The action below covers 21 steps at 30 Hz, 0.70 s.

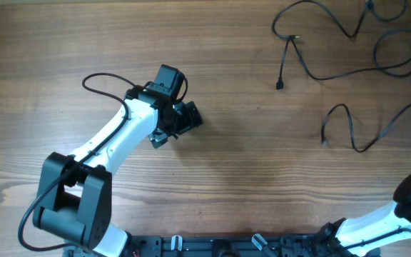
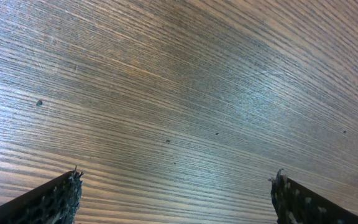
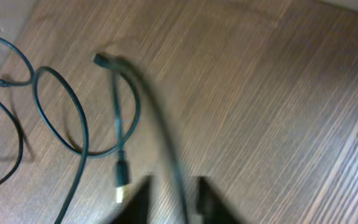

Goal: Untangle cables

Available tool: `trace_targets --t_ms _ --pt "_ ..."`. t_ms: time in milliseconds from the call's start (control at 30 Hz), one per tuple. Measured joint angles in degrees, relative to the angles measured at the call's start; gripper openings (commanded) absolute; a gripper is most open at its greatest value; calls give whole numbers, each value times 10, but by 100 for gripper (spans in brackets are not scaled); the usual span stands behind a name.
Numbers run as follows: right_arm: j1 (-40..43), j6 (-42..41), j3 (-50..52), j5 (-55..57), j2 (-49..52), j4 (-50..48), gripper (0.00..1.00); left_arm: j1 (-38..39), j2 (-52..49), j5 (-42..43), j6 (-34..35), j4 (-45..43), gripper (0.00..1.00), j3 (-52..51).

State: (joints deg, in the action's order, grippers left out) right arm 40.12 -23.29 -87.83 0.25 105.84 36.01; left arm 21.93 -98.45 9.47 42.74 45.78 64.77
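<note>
Several thin black cables lie loose at the table's far right: one wavy strand [image 1: 348, 71] with a plug end [image 1: 280, 85], and another [image 1: 355, 132] below it. In the right wrist view, loops of cable [image 3: 79, 130] and a plug with a pale tip [image 3: 122, 177] lie on the wood. My right gripper [image 3: 173, 183] is blurred. Its jaws stand partly apart, and one cable strand [image 3: 166, 137] runs between them with gaps on both sides. My left gripper [image 1: 184, 118] is wide open [image 2: 176, 186] over bare wood, far from the cables.
The left arm [image 1: 113, 135] reaches diagonally over the table's left half, its own thicker black cable [image 1: 102, 78] looping beside it. Part of the right arm [image 1: 405, 207] shows at the bottom right corner. A black rail [image 1: 227, 246] runs along the near edge.
</note>
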Motion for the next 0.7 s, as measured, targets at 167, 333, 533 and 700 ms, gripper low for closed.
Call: trace_targets --t_ms 167,333,533,700 --pt "0 5 0 -7 40 75 100 0 0 0 0 0 100 0" --pt "0 11 0 -110 27 160 100 0 0 0 0 0 100 0" --pt "-11 15 0 -208 -73 406 100 0 0 0 0 -13 100 0" --pt "-54 -87 94 -165 -72 329 100 0 0 0 0 -15 100 0"
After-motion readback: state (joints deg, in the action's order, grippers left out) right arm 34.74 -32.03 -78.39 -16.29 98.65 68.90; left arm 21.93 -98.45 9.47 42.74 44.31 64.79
